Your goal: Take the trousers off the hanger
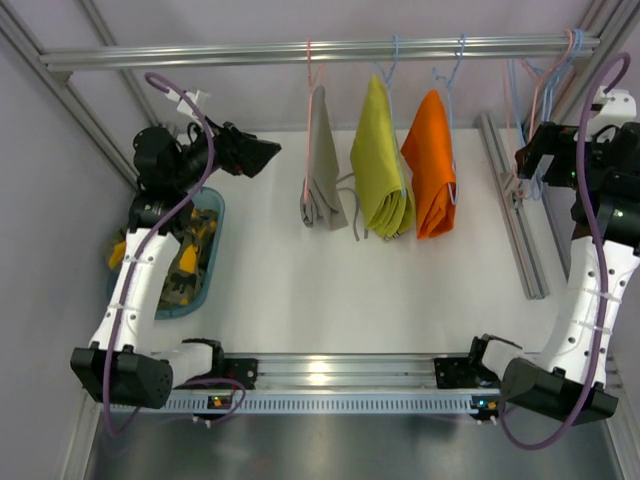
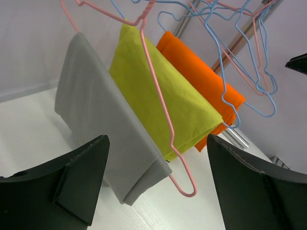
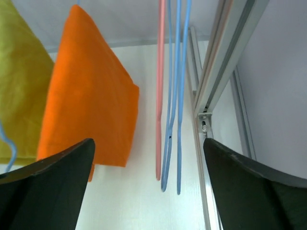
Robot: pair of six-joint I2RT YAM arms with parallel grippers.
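The pale grey trousers (image 1: pixel 320 175) hang folded over a pink hanger (image 1: pixel 310 70) on the rail, drawstrings dangling below. The left wrist view shows them (image 2: pixel 100 120) on the pink hanger (image 2: pixel 165 120), ahead of and between my open jaws. My left gripper (image 1: pixel 262 155) is open and empty, left of the grey trousers and apart from them; in its wrist view it is (image 2: pixel 156 187). The camouflage trousers (image 1: pixel 188 265) lie in a teal basket (image 1: pixel 215 215) at the left. My right gripper (image 1: pixel 525 160) is open and empty near empty hangers; its wrist view shows it (image 3: pixel 148 187).
A yellow-green cloth (image 1: pixel 380 170) and an orange cloth (image 1: pixel 432 170) hang on blue hangers to the right of the grey trousers. Several empty pink and blue hangers (image 3: pixel 170 120) hang at the rail's right end beside an aluminium frame post (image 3: pixel 216 96).
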